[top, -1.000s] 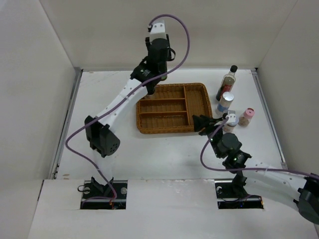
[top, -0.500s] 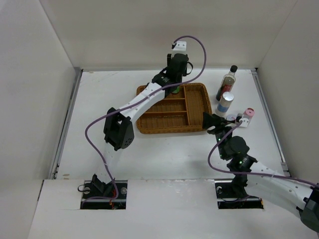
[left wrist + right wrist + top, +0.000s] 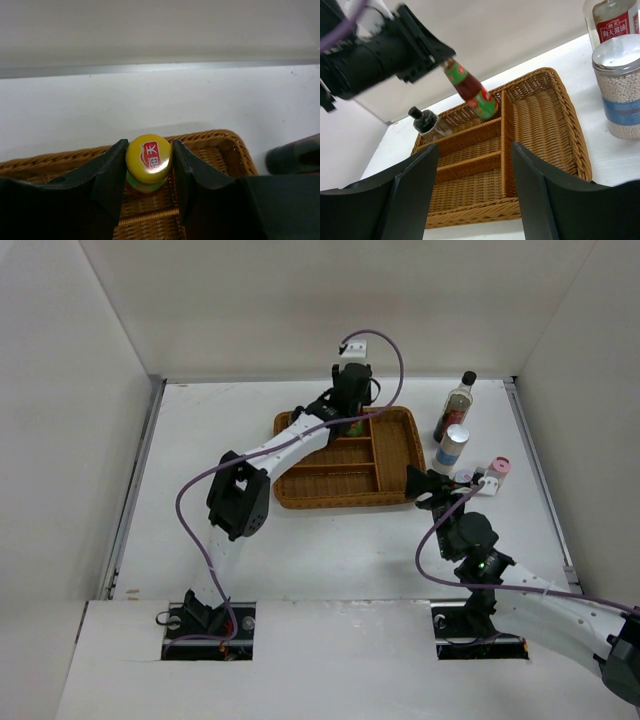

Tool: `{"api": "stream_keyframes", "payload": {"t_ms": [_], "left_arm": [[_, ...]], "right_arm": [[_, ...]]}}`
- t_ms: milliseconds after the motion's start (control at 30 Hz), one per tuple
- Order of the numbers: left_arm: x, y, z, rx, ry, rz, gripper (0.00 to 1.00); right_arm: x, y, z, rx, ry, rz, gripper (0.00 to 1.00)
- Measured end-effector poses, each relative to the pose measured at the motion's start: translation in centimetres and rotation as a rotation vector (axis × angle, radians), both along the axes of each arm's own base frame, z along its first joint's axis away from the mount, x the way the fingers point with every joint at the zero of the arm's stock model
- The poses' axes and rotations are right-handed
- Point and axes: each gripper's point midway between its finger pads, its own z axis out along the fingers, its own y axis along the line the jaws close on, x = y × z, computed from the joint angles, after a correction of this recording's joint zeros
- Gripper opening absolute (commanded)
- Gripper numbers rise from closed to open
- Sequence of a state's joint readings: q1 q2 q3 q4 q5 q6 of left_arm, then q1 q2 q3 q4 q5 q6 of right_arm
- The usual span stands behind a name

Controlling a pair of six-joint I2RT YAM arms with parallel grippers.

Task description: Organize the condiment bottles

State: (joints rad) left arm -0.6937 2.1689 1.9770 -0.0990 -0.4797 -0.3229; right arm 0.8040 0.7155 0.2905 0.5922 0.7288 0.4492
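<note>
My left gripper [image 3: 149, 152] is out over the back of the wicker tray [image 3: 392, 468], its jaws clamped narrow on the neck of the yellow-capped red-green bottle [image 3: 149, 159]. From the right wrist view that bottle [image 3: 470, 90] hangs tilted, base low in the tray's back row beside the long divider; I cannot tell whether it touches the weave. Left of it in the same row the squat black-capped bottle [image 3: 429, 124] lies leaning. Further right, my right gripper [image 3: 432, 485] sits high off the tray's right edge, jaws spread wide and holding nothing. Beyond it on the table stand the blue-white cylinder [image 3: 452, 448] and, just behind, the tall dark-sauce glass bottle [image 3: 456, 406] — the pink-lidded shaker [image 3: 499, 469] stands farthest right.
</note>
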Motion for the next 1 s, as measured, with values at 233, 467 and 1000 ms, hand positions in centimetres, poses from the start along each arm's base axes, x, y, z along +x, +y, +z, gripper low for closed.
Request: {"api": "stream_keyframes", "payload": {"t_ms": [233, 467, 1000], "left_arm": [[-0.1, 0.0, -3.0, -0.015, 0.014, 0.003, 0.31], [-0.4, 0.6, -3.5, -0.043, -0.006, 0.02, 0.77], [-7.4, 4.6, 11.7, -0.24, -0.244, 0.005, 1.0]], "right_arm": [[0.1, -0.2, -0.2, -0.001, 0.003, -0.009, 0.74], [0.1, -0.2, -0.5, -0.008, 0.01, -0.011, 0.81], [0.2, -0.1, -0.9, -0.018, 0.02, -0.007, 0.33]]}}
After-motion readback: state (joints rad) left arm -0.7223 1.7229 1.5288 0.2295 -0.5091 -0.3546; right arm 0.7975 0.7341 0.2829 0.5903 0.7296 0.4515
